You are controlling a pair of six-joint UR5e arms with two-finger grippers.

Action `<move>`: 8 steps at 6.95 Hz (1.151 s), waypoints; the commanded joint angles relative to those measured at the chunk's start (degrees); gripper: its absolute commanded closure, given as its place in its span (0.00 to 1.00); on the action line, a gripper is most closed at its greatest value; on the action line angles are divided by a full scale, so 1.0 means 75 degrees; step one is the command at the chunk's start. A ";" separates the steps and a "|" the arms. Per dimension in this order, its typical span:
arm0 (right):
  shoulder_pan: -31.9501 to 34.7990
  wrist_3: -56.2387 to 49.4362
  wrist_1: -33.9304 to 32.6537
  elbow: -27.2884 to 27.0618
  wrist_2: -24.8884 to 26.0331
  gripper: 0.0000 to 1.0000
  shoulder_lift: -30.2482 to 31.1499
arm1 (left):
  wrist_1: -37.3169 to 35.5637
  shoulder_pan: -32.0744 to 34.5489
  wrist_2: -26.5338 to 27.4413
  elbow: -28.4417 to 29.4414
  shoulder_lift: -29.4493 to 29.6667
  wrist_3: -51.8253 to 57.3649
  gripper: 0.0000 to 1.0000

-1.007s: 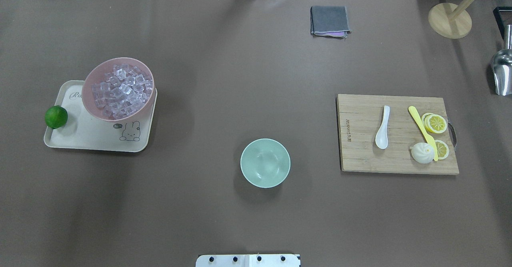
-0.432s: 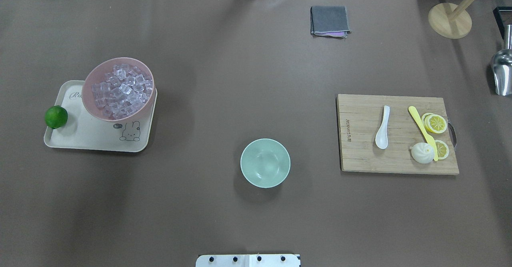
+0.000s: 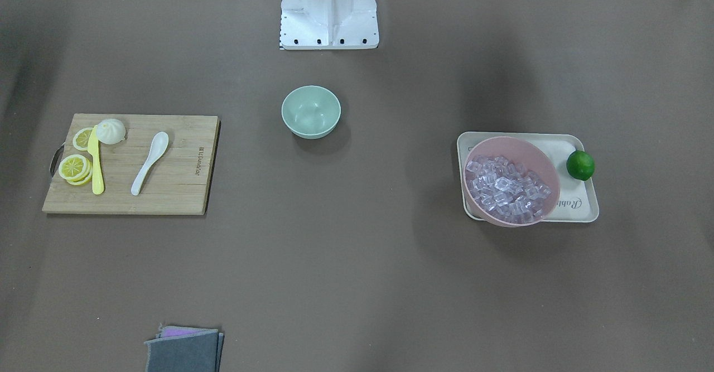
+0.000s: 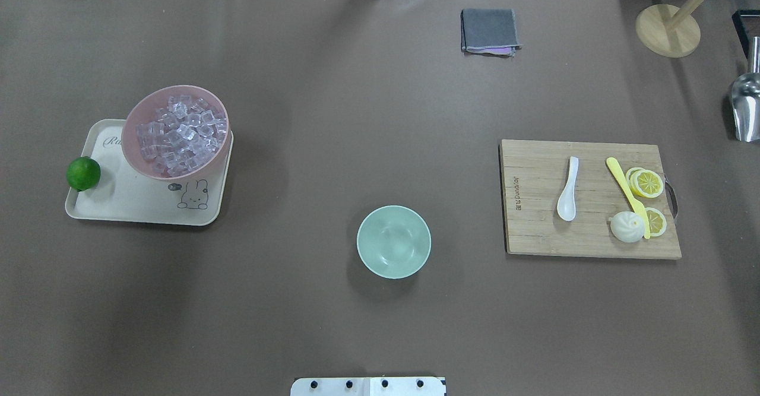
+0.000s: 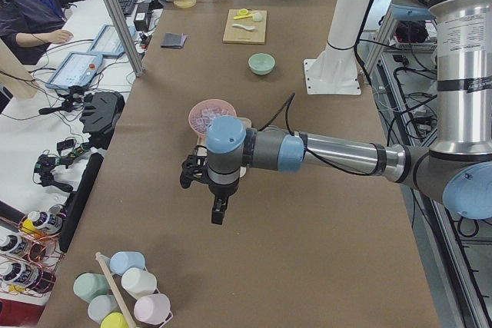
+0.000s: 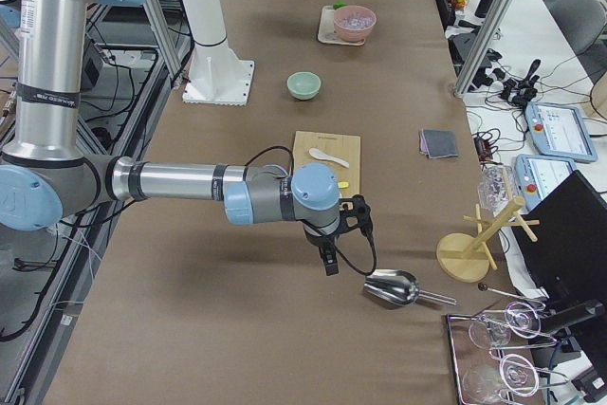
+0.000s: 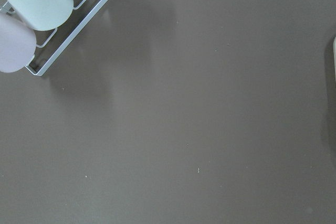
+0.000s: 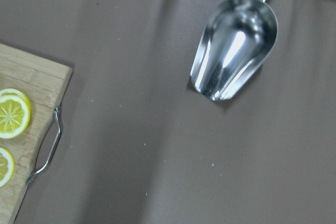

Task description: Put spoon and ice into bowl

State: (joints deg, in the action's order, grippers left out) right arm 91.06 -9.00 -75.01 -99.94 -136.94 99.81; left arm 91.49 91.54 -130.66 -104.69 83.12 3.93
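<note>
The white spoon [image 4: 568, 189] lies on a wooden cutting board [image 4: 534, 230] at the right of the table. The mint-green bowl [image 4: 393, 241] stands empty near the middle front. The ice [image 4: 181, 135] is a heap of clear cubes in a pink bowl [image 4: 126, 141] on a cream tray [image 4: 119, 203] at the left. My left gripper [image 5: 219, 213] shows only in the exterior left view, over bare table short of the tray. My right gripper [image 6: 329, 261] shows in the exterior right view, between the board and a metal scoop [image 6: 392, 288]. I cannot tell whether either is open or shut.
A lime [image 4: 83, 173] sits on the tray. A yellow knife [image 4: 626, 188], lemon slices [image 4: 646, 183] and a bun [image 4: 627, 227] share the board. A grey cloth [image 4: 488, 30] and a wooden stand [image 4: 667, 30] are at the back. A cup rack [image 7: 31, 9] is by the left wrist.
</note>
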 commanded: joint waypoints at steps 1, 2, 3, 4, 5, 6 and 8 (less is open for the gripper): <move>0.0000 0.0411 0.2001 -0.0045 -0.0046 0.00 0.0144 | 0.2168 0.0005 0.0031 0.0304 -0.0008 0.0004 0.02; 0.0000 0.0554 0.2507 -0.0022 -0.0069 0.00 0.0087 | 0.3178 0.0005 0.0031 0.0503 0.0027 -0.0019 0.02; -0.0070 0.0567 0.2617 -0.0033 -0.0093 0.00 -0.0018 | 0.3269 0.0005 -0.0039 0.0668 0.0282 -0.0402 0.02; -0.0175 0.0567 0.2630 -0.0034 -0.0081 0.00 -0.0031 | 0.3433 -0.0006 -0.0051 0.0611 0.0320 -0.0603 0.02; -0.0385 0.0660 0.2630 -0.0045 -0.0046 0.00 -0.0054 | 0.3585 -0.0018 -0.0040 0.0634 0.0355 -0.0559 0.02; -0.0654 0.1160 0.2641 -0.0068 -0.0034 0.00 -0.0124 | 0.3969 -0.0134 -0.0063 0.0646 0.0332 -0.0733 0.02; -0.1589 0.3344 0.2653 -0.0477 0.0047 0.00 -0.0463 | 0.4287 -0.1255 -0.0063 0.0576 0.0798 -0.1374 0.02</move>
State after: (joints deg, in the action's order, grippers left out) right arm 83.29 6.57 -55.16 -101.85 -137.03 97.82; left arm 121.84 86.54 -131.11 -100.15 87.30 -3.21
